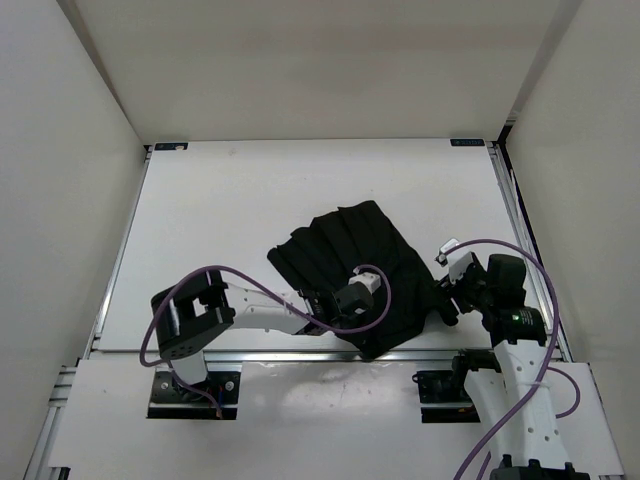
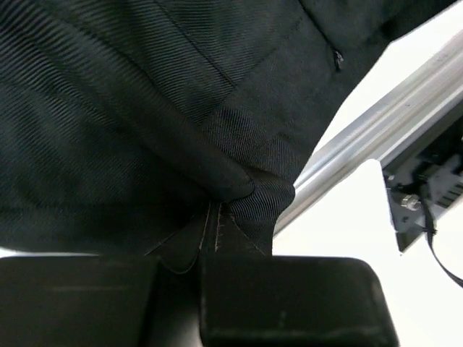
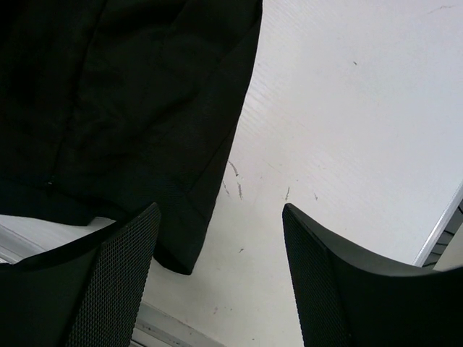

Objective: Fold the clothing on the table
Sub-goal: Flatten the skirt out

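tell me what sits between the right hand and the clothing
Nothing, in the right wrist view: the edge of the clothing reaches into the gap of the open right hand, white tabletop filling the rest.

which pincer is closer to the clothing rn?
Left. The left pincer is shut on a fold of the clothing; the right pincer is open beside its right edge, gripping nothing.

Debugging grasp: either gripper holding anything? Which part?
Left gripper pinches the clothing by a stitched seam fold near its edge; right gripper open, holding nothing.
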